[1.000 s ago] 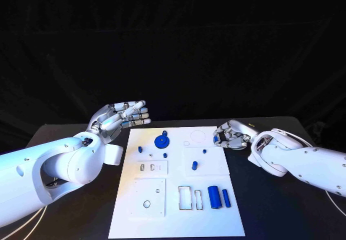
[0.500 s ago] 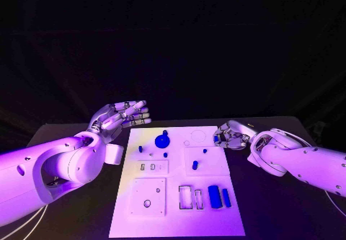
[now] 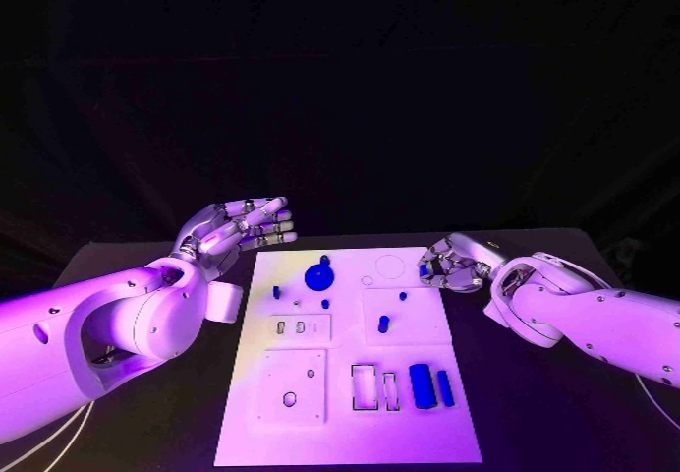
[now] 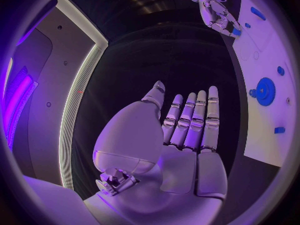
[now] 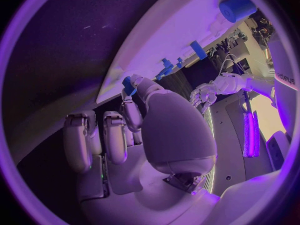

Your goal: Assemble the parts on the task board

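Silver fingers of the left hand [image 3: 238, 225] lie straight and side by side, palm bare, grasping nothing, at ten o'clock from the flat white rectangular task board [image 3: 355, 433] on the black table [image 3: 567, 423]. A round blue gear part [image 3: 320, 278] stands near the board's twelve o'clock end; a blue cylinder part [image 3: 421, 385] lies toward five o'clock. At two o'clock, beside the board's edge, the right hand [image 3: 454, 267] pinches a small blue block part [image 5: 129, 85] between thumb and fingertip.

backdrop: black curtain [image 3: 340, 108] | furniture: black table [image 3: 560, 413] | wall: lit strip [image 4: 74, 105]
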Action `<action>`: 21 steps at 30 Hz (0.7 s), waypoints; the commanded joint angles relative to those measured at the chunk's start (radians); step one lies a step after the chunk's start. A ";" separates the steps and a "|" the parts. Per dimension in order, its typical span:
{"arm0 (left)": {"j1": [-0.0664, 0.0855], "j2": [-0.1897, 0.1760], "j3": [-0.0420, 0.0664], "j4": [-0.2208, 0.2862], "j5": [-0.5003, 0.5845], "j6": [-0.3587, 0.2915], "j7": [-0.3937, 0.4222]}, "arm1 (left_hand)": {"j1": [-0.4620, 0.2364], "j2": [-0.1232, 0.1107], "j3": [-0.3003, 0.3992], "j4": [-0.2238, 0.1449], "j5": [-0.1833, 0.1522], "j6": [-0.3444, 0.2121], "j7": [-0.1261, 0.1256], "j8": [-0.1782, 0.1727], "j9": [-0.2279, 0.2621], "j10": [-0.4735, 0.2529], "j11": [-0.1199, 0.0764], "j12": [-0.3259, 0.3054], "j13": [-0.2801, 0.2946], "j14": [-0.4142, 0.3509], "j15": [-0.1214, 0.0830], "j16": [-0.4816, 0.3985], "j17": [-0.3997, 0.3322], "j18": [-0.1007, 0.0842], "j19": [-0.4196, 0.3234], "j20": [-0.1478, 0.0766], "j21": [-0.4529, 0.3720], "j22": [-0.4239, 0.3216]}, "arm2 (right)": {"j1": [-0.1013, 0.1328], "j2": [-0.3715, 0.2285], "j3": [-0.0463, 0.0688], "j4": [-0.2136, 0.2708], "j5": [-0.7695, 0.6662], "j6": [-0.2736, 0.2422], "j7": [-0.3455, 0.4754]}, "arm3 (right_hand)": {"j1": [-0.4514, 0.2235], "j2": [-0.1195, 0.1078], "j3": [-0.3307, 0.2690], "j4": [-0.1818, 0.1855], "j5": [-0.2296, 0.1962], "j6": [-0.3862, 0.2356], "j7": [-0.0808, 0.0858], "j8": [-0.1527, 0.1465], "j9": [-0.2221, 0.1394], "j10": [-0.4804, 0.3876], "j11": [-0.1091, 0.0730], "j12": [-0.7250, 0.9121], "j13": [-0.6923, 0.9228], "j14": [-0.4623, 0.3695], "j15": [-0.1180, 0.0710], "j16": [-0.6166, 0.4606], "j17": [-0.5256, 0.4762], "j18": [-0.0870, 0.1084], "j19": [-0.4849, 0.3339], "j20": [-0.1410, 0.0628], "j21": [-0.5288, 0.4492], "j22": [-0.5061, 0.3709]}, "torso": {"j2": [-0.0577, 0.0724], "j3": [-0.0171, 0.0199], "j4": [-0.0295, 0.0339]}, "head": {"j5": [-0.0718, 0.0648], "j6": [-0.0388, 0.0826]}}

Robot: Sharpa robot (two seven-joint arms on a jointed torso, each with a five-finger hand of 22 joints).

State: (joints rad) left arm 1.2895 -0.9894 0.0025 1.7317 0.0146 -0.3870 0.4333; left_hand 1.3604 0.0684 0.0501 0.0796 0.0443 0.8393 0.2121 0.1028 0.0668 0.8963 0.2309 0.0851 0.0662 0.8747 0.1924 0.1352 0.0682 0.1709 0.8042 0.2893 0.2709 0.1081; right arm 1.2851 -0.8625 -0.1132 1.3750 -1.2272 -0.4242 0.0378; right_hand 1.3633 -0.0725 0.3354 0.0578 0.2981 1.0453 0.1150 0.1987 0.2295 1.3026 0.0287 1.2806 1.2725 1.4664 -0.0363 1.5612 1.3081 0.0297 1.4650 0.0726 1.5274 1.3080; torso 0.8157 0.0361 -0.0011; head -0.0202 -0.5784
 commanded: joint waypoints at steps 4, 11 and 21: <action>0.000 0.002 0.000 -0.009 0.000 0.019 0.004 | 0.009 -0.001 0.001 -0.006 0.006 -0.008 0.074 -0.005 0.000 -0.006 0.001 -0.003 -0.001 -0.004 0.000 -0.007 0.000 0.005 -0.005 -0.001 -0.002 -0.001 | 0.019 -0.014 0.003 0.086 0.025 -0.056 -0.113 | 0.002 0.024 0.007 -0.002 0.004 -0.002 -0.007 0.018 0.021 -0.001 -0.001 -0.002 -0.004 0.102 -0.005 0.004 0.254 -0.015 0.079 -0.007 0.000 0.212 | -0.007 -0.0044 -0.0004 | 0.007 -0.003; 0.000 0.018 -0.004 -0.037 0.001 0.024 0.000 | 0.009 -0.001 0.002 -0.007 0.005 -0.009 0.074 -0.006 0.000 -0.007 0.001 -0.004 -0.001 -0.005 0.000 -0.008 0.000 0.004 -0.006 -0.001 -0.002 -0.002 | 0.041 0.030 0.004 0.195 -0.004 -0.061 -0.225 | 0.001 0.023 0.011 -0.007 -0.001 -0.011 -0.004 0.020 0.024 -0.005 0.002 -0.007 -0.008 0.101 -0.004 0.002 0.250 -0.014 0.077 -0.007 -0.003 0.209 | -0.026 -0.0104 -0.0027 | 0.024 -0.018; -0.001 0.048 -0.010 -0.078 0.002 0.028 -0.003 | 0.009 -0.001 0.002 -0.007 0.005 -0.009 0.074 -0.006 0.000 -0.007 0.001 -0.004 -0.001 -0.005 0.000 -0.008 0.000 0.004 -0.006 -0.001 -0.002 -0.002 | 0.029 0.185 -0.011 0.218 -0.099 -0.050 -0.283 | -0.008 0.021 0.011 -0.008 -0.017 -0.019 -0.002 0.025 0.029 -0.004 0.004 -0.006 -0.005 0.101 -0.002 0.002 0.251 -0.015 0.077 -0.005 -0.003 0.209 | -0.042 -0.0177 0.0017 | 0.048 -0.035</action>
State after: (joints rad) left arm 1.2883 -0.9479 -0.0078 1.6592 0.0153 -0.3835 0.4261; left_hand 1.3604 0.0683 0.0528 0.0768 0.0443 0.8357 0.2157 0.1028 0.0668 0.8963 0.2308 0.0851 0.0662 0.8748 0.1924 0.1313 0.0682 0.1709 0.8042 0.2893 0.2709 0.1073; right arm 1.3201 -0.6937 -0.1217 1.5966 -1.2524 -0.4730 -0.1898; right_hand 1.3542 -0.0589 0.3412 0.0523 0.2841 1.0297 0.1134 0.1987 0.2291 1.3025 0.0287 1.2761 1.2659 1.4664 -0.0362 1.5612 1.3079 0.0297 1.4649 0.0728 1.5274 1.3077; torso 0.7799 0.0214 -0.0012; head 0.0211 -0.6086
